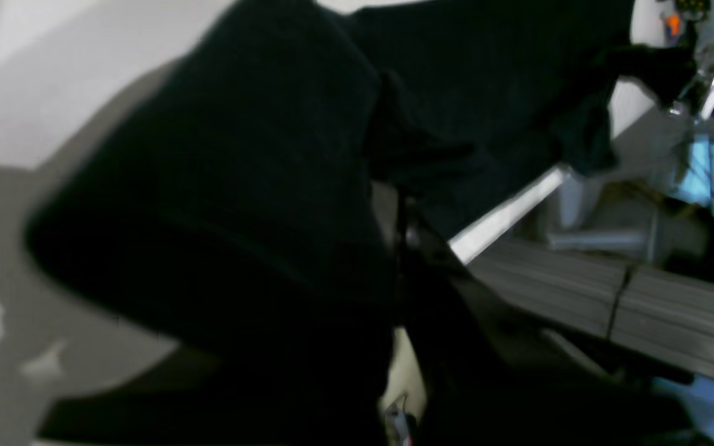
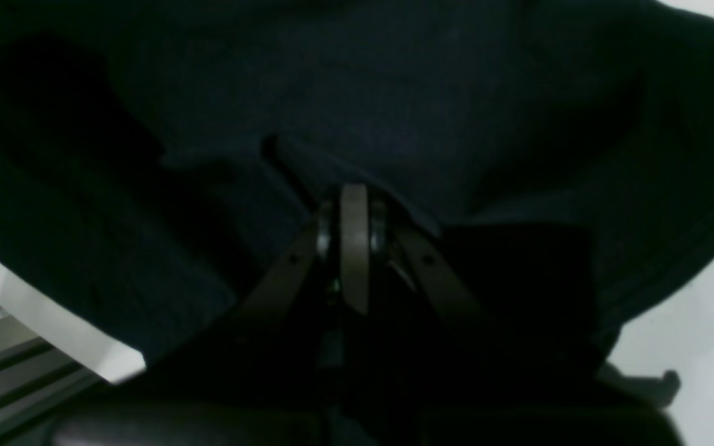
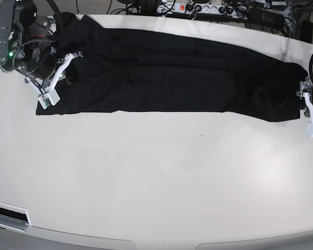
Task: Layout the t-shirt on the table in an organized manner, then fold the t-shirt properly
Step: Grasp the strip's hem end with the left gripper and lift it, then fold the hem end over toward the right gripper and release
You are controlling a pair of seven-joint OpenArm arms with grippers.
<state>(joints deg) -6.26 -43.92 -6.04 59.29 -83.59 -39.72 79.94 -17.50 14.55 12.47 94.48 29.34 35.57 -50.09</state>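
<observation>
The t-shirt [image 3: 167,73] is lying stretched into a long dark band across the far half of the table [image 3: 156,182], running nearly from one side to the other. The right end effector [image 3: 68,65] is gripping cloth at the band's end on the base view's left; its wrist view shows the fingers [image 2: 354,235] pressed together on a pinch of fabric. The left end effector [image 3: 305,101] is moving at the opposite end, nearly closed; it appears to be holding the hem, though the blurred wrist view is not confirming contact. Judgement: the spreading stage is looking well advanced, with wrinkles remaining near the left of the base view. No tidy fold is showing yet, so folding is apparently still ahead.
</observation>
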